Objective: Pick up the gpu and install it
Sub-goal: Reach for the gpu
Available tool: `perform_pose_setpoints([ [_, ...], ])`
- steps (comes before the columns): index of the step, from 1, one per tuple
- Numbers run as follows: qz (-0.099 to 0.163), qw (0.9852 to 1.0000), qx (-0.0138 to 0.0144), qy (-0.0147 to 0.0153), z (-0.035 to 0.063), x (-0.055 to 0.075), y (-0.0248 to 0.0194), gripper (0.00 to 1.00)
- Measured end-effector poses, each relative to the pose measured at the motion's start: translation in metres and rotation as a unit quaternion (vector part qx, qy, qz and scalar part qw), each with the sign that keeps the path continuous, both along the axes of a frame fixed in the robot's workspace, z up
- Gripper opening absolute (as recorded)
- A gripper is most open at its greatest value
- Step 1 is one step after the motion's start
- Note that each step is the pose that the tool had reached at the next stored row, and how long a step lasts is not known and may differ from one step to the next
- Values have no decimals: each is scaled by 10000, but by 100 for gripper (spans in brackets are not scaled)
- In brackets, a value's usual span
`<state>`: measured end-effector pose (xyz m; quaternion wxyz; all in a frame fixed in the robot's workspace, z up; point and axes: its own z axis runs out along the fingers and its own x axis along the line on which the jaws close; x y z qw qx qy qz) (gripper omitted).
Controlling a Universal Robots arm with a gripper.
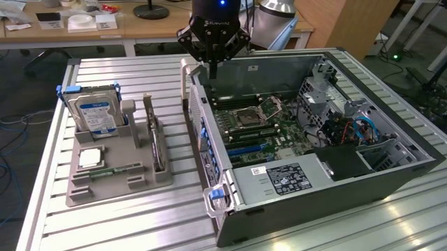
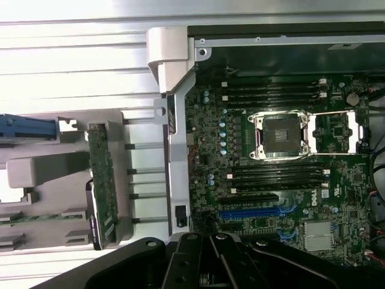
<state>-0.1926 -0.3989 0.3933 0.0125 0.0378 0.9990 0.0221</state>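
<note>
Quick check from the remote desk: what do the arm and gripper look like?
The gripper is matte black: a blocky body with pale lettering, a small blue light above it, and jointed linkage fingers tapering to narrow tips. The arm behind it is rounded and silver-grey.

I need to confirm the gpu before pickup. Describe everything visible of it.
The gpu is a thin card standing on edge in a slot of the grey holder. Its board edge looks green, one face dark, with a pale metal bracket rising at one end. Only the holder touches it.
</note>
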Motion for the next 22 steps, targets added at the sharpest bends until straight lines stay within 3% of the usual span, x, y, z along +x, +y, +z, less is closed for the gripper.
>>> perform_pose_setpoints([
  [22,-5,10000,0,0,-1,-407,0,11],
])
